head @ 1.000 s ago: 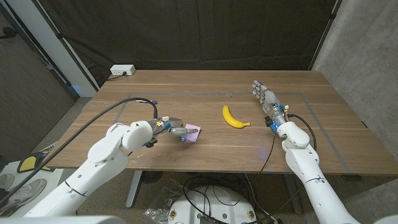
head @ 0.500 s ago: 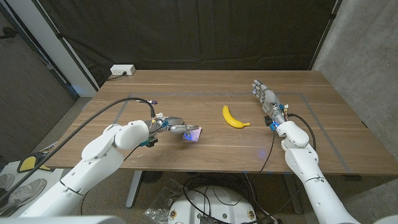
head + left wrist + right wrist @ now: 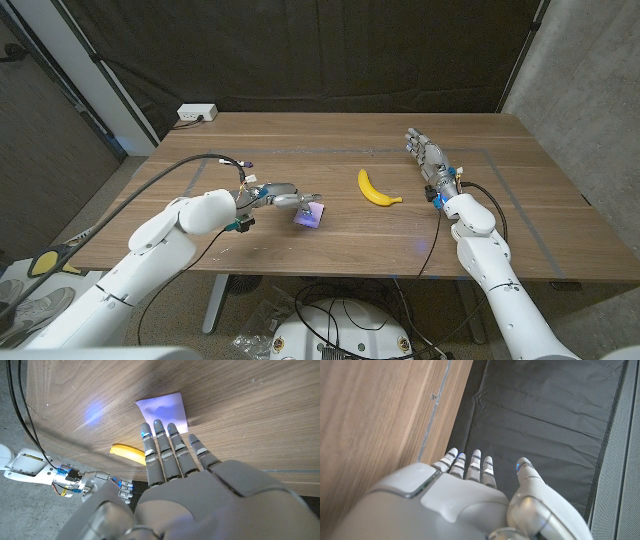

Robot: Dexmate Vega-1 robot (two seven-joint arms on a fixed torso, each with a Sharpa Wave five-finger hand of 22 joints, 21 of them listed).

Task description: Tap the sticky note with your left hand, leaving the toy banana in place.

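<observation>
A dark curtain hangs behind the wooden table (image 3: 520,215), and your work sits toward its left-middle part: the purple sticky note (image 3: 313,213) lies on the wood with the toy banana (image 3: 377,190) near it on the side of the right arm, the two apart with bare wood between them. Your left hand (image 3: 285,196) reaches over the note with its fingers straight and close together, holding nothing; in the left wrist view the fingertips (image 3: 158,425) line up at the note's near edge, though they are above the paper and do not touch it. To do the tap well, bring the fingertips straight down onto the middle of the note and lift straight off again, with no sideways drag, since a light paper square will likely slide or curl under a sweeping touch. Keep the hand from drifting toward the banana, which looks light enough to roll if nudged. Your right hand (image 3: 429,161) stands at the table's far right part, fingers extended and holding nothing; leave it where it is.
</observation>
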